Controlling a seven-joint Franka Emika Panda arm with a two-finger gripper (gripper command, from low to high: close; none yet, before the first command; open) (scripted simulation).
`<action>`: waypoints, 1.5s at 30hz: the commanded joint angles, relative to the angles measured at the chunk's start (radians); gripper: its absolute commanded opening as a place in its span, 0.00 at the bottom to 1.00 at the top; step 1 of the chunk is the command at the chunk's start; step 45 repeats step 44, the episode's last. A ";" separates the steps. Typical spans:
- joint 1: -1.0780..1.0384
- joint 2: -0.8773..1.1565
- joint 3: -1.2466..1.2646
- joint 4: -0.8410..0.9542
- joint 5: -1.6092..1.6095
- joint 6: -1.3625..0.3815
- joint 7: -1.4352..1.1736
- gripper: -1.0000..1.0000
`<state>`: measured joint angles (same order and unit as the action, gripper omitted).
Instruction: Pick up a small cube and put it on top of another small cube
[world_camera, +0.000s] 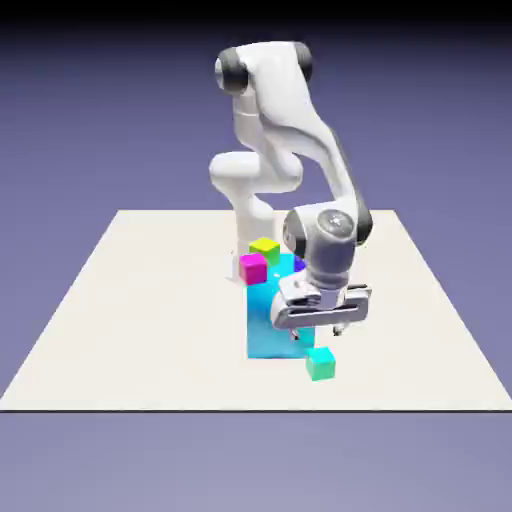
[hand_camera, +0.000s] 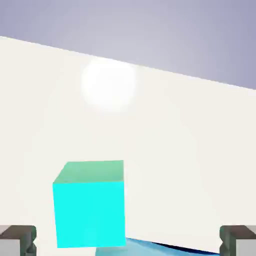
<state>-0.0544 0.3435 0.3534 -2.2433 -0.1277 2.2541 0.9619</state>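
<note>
End effector (world_camera: 318, 333): fingertips wide apart, nothing between them. It hangs above the blue patch (world_camera: 262, 335) on the counter (world_camera: 130, 330).

Probable pick is the turquoise cube (world_camera: 320, 364), on the counter just beyond the patch's near edge, toward the camera. In the exterior view it lies nearer the camera than the fingertips and below them, roughly mid-span left to right. In the hand view it sits left of the middle between the tips, so not centred. No contact visible.

Key offset: the move needs a shift toward the near side plus a small sideways correction, then down. Descending straight from here would likely miss, or put one finger on the cube.

Magenta cube (world_camera: 252, 269) and yellow cube (world_camera: 265, 251) are farther back, left of the end effector. Can't tell which cube is the stacking target.
</note>
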 joint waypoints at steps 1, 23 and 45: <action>-0.003 0.036 0.014 0.022 -0.005 -0.031 0.009 0.50; -0.010 -0.282 -0.147 -0.015 0.083 -0.306 -0.013 0.00; -0.016 -0.653 -0.334 -0.159 0.189 -0.515 -0.042 1.00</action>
